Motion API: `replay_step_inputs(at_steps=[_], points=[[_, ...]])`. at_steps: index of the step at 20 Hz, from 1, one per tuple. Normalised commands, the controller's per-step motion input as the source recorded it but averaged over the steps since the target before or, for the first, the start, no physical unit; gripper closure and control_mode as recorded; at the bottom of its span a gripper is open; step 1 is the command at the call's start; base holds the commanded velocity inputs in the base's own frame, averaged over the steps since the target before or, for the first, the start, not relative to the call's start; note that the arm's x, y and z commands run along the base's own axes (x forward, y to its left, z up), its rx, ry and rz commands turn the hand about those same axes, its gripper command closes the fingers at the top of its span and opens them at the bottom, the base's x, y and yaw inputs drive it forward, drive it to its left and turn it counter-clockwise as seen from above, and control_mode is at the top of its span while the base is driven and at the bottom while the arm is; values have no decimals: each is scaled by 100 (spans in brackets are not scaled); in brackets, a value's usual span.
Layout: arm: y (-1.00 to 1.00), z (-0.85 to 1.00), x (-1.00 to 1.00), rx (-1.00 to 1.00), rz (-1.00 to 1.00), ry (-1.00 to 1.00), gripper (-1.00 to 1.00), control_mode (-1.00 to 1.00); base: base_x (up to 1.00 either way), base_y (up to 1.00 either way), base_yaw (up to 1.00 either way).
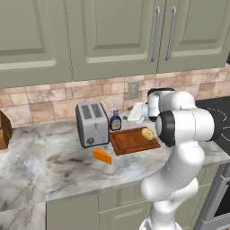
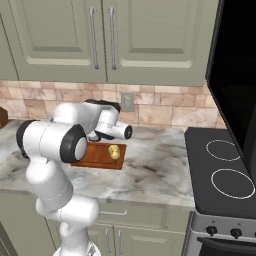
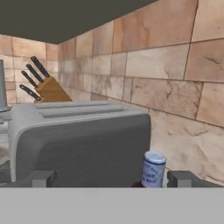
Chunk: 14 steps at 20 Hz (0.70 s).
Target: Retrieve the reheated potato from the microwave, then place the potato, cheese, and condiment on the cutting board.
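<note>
The yellow potato (image 1: pixel 147 133) (image 2: pixel 114 151) lies on the right part of the reddish-brown cutting board (image 1: pixel 130 143) (image 2: pixel 97 159). Left of the board's far corner stands the condiment (image 1: pixel 116 120) (image 3: pixel 153 169), a purple-blue bottle beside the toaster. An orange wedge of cheese (image 1: pixel 102 156) rests on the counter to the left of the board's near left corner. My gripper (image 1: pixel 134 117) (image 3: pixel 113 179) hovers open over the board's back edge and points at the bottle, with nothing between its fingers. The black microwave (image 2: pixel 235 70) hangs at the right above the stove.
A silver toaster (image 1: pixel 92 123) (image 3: pixel 78 144) stands just left of the bottle. A knife block (image 3: pixel 49 89) is farther along the tiled wall. A black stovetop (image 2: pixel 225 170) adjoins the counter on the right. Upper cabinets (image 1: pixel 112 31) hang overhead.
</note>
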Motion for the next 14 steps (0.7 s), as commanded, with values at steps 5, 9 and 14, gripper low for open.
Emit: replay_step_inputs(at_steps=[5,9,14], points=[[18,-5,15,-1,5,-1,-100,-100,0,0,0],[18,-2,19,0,1,0,-100,-100,0,0,0],[15,-11,10,-1,1,0,-100,-100,0,0,0]])
